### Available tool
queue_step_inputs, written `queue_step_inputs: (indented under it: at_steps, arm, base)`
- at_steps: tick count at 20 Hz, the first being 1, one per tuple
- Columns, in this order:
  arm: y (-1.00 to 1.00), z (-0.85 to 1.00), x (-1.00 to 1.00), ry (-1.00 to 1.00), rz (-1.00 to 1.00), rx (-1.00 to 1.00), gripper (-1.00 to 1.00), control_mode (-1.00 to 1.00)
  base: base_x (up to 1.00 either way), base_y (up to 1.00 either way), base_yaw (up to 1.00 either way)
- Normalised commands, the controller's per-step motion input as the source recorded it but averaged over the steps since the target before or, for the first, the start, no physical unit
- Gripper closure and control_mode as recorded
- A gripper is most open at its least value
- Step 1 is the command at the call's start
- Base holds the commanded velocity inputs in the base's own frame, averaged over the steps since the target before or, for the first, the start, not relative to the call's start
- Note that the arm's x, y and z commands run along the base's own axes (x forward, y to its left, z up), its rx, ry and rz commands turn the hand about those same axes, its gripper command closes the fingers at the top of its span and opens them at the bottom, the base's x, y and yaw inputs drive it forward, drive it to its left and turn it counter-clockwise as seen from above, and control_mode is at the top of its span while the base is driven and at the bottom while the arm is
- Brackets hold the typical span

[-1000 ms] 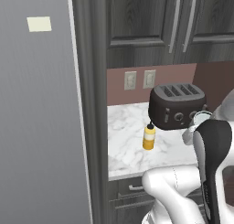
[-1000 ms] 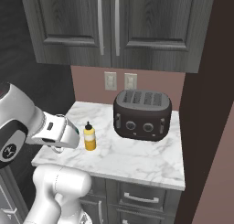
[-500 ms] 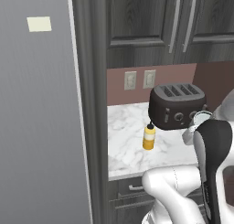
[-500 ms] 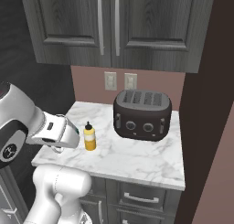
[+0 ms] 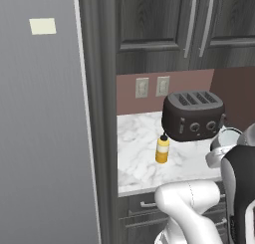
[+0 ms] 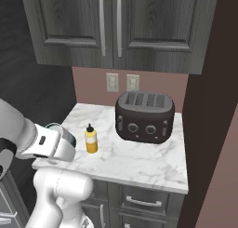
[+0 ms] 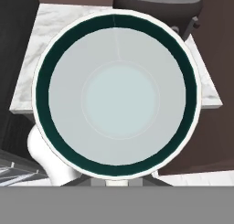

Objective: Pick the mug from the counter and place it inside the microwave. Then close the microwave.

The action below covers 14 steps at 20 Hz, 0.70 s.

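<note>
Tool (image 7: pixel 117 184) is closed down tight on the small pale grey-white mug with the teal band inside (image 7: pixel 116 95), gripping it by its handle; only a sliver of the fingertips peeks out under the mug's lower edge in the hand view. Mug opening faces straight at the hand camera, round pale bottom in the middle, dark teal ring just inside the white rim. Mug is off the surface, held up in the air at the end of the white arm.

In the left base view the mug (image 5: pixel 227 137) sticks out at the far right beside the arm's dark joint, just right of and a bit below the dark four-slot toaster with two knobs (image 5: pixel 193 115). In the right base view the mug (image 6: pixel 59 130) shows at the left, its rim poking out behind the white wrist, left of the small yellow squeeze bottle with black cap (image 6: pixel 91 138) and near the front left corner of the white marble surface with grey veins (image 6: pixel 139 162).

Bottle stands upright on the surface, in front and to the left of the toaster, well apart from the mug. Toaster sits toward the back under dark grey upper cabinets with vertical bar handles (image 6: pixel 109 26). Two pale wall outlets (image 6: pixel 122 82) on the reddish-brown backsplash behind it. Tall grey panel (image 5: pixel 40 128) at the left in the left base view.
</note>
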Motion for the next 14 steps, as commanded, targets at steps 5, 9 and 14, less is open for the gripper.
queue_step_inputs:
  at_steps: [5,9,14]
  arm:
    - [0.00,0.00,0.01,-0.01,0.00,0.00,1.00,-1.00]
    - [0.00,0.00,0.29,0.00,0.00,0.00,1.00,-1.00]
    - [0.00,0.00,0.06,0.00,0.00,0.00,1.00,-1.00]
  base:
    - [0.00,0.00,0.00]
    - [0.00,0.00,0.00]
    - [0.00,0.00,0.00]
